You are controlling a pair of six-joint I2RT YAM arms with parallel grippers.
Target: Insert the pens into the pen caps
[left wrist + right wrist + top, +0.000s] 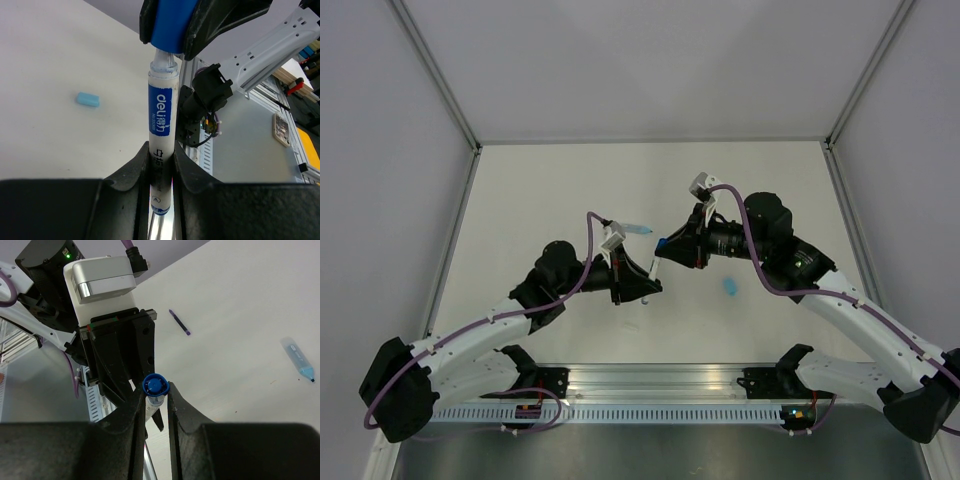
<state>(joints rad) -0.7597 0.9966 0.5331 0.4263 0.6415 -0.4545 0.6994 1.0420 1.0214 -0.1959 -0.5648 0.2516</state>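
Left wrist view: the left claw (161, 156) pinches the white pen (161, 115), whose end is at the mouth of the dark blue cap (170, 25). A pale cap (88, 99) lies apart on the worktop (45, 55). The right wrist view shows the right claw (156, 390) pinching that blue cap, and a slim dark pen (180, 323) farther off. From above, both arms bend inward, meeting mid-worktop.

Glossy plastic pen (161, 115); matt white table (50, 50).

Two arms in front of you, left arm (470, 345) and right arm (865, 315): white link shells, black joint housings, black jaws. Purple cable (588, 245) loops along each. Silver-white camera block (102, 277) on the wrist, green LED (67, 256) lit.
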